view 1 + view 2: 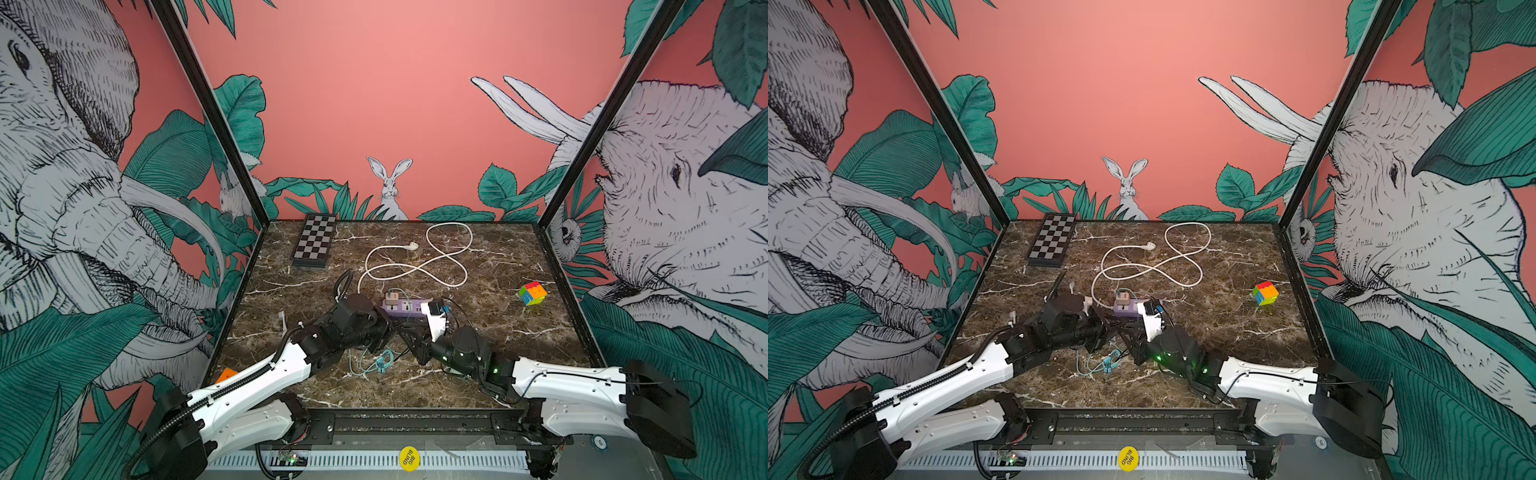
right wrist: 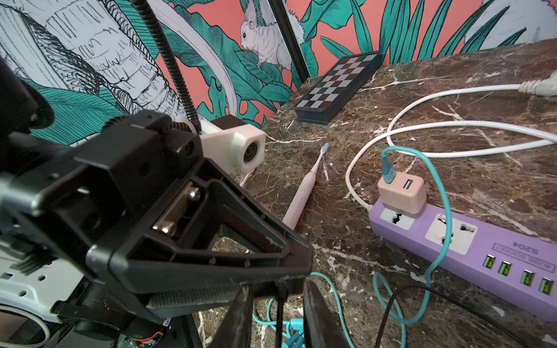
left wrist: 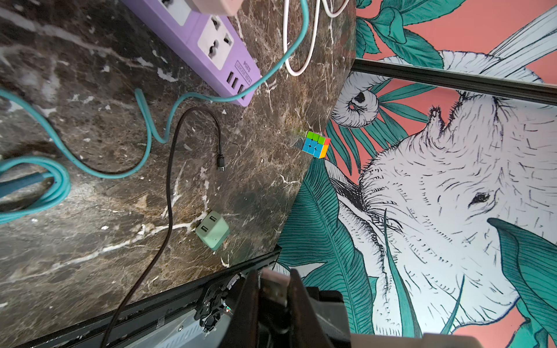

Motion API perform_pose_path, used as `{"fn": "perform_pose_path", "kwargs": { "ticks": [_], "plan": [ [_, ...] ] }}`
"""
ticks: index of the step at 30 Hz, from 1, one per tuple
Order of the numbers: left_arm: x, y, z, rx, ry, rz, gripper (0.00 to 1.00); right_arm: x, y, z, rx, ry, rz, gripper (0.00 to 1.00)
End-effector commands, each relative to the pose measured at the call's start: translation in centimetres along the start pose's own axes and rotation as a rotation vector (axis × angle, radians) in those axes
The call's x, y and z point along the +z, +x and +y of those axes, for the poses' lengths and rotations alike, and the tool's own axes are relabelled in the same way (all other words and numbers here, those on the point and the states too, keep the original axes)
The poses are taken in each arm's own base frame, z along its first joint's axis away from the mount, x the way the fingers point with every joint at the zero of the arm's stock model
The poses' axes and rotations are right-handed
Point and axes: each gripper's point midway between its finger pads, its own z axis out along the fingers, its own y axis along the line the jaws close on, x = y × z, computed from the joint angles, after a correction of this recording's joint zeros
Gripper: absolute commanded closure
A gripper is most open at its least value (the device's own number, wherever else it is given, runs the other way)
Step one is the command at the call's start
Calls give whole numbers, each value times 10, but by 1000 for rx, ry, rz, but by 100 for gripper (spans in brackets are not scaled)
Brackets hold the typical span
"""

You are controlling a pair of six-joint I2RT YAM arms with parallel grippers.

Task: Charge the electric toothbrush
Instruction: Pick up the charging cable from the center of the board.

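The pale pink electric toothbrush (image 2: 301, 192) lies left of the purple power strip (image 2: 470, 250), head toward the back wall. Its base end runs behind my left gripper's fingers. In the left wrist view my left gripper (image 3: 274, 272) is shut on a pale pink piece (image 3: 272, 286), apparently the end piece of the black charging cable. A thin black cable (image 2: 280, 319) passes between the jaws of my right gripper (image 2: 278, 296), which stand apart with a gap on each side. Its free plug (image 3: 221, 164) rests on the marble. In both top views the two grippers (image 1: 399, 332) (image 1: 1119, 332) meet just in front of the strip.
A pink adapter (image 2: 402, 192) with a teal cable (image 2: 437, 186) sits in the strip. A loose green adapter (image 3: 212, 230) lies near the front edge. The strip's white cord (image 1: 415, 266) loops behind it. A chessboard (image 1: 314, 241) is back left and a colour cube (image 1: 533, 293) on the right.
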Motion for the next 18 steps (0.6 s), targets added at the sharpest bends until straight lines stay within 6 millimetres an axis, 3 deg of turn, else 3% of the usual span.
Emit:
{"fn": "perform_pose_path", "kwargs": {
  "ticks": [1,18],
  "plan": [
    [-3,1,-3,-7,24,0,100,4,-18,11,16,-27,-59,72],
    [-6,2,-6,-5,37,2,100,13,-13,3,18,20,-40,80]
  ]
}}
